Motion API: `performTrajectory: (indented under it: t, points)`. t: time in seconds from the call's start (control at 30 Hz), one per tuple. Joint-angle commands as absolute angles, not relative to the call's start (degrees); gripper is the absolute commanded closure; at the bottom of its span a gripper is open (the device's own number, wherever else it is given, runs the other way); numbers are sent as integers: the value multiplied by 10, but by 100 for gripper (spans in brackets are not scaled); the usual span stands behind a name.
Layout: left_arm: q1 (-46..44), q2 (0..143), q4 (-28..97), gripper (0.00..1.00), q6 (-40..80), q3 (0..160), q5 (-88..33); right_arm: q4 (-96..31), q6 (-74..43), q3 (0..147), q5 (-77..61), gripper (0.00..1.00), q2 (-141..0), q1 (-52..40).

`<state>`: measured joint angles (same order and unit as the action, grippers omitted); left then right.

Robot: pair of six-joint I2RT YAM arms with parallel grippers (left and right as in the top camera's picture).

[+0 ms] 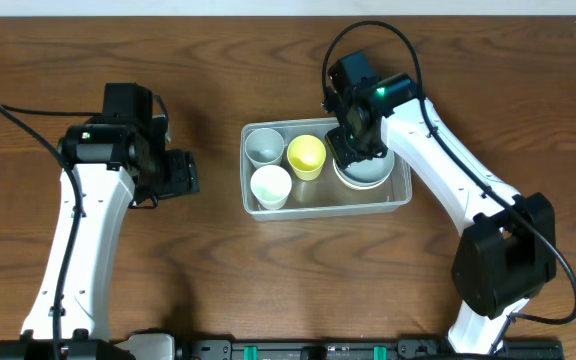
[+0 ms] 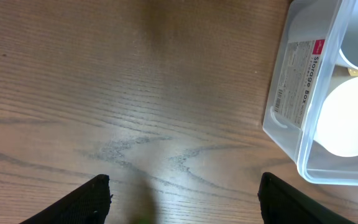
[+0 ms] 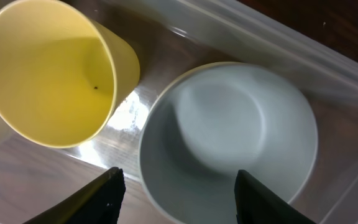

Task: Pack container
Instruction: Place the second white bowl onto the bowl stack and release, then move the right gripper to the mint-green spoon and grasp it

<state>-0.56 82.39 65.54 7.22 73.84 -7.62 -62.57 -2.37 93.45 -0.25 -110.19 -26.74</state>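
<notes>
Three cups (image 1: pixel 306 155) and two nested pale bowls (image 3: pixel 229 137) sit in the container (image 1: pixel 318 211), mid-tabletop (image 1: pixel 88 50). Only the left wrist view shows its label (image 2: pixel 300 81), reading "Storage Box"; finer print, perhaps a barcode, blurs. Left hand (image 2: pixel 185 202) is spread beside it, right hand (image 3: pixel 179 199) spread over the bowls.

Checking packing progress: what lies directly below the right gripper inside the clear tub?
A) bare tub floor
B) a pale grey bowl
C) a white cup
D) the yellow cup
B: the right wrist view shows the pale grey bowl under the right gripper, with the yellow cup beside it.
</notes>
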Motion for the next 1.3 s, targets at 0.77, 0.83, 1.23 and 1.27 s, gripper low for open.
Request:
performTrajectory:
  t: [0.77,0.83,1.23,1.27]
  points:
    - [-6,820,657,23,65,739,-82,-652,-21,823,23,23,-968,42]
    - [-6,820,657,23,65,739,-82,-634,-21,788,23,23,-976,45]
    - [-6,820,657,23,64,739,-82,-498,-21,680,23,18,-1021,81]
    - [-6,820,657,23,64,739,-82,-491,-21,676,18,18,-1025,83]
